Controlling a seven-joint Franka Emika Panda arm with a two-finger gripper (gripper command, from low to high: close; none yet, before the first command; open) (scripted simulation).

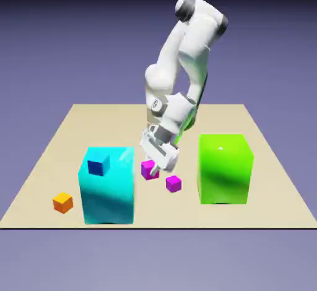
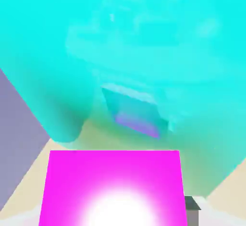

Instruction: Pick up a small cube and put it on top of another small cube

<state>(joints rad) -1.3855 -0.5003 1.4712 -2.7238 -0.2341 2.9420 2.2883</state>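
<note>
Exterior view: a beige tabletop [image 1: 49, 160] before a plain blue-violet backdrop [image 1: 62, 36] carries a large cyan block [image 1: 111, 191] with a small navy cube [image 1: 98, 166] on top, a large green block [image 1: 225, 169], an orange cube [image 1: 62, 202] and a purple cube [image 1: 173, 184], while the gripper [image 1: 153, 171] is clamped on the pink cube [image 1: 148, 169], just beside the cyan block's side at the exterior view's right. Hand view: the pink cube [image 2: 113, 186] fills the lower middle between the fingertips [image 2: 192, 206], with the glossy cyan block [image 2: 158, 42] beyond, beige tabletop [image 2: 29, 182] below and backdrop [image 2: 14, 119] at the left.
</note>
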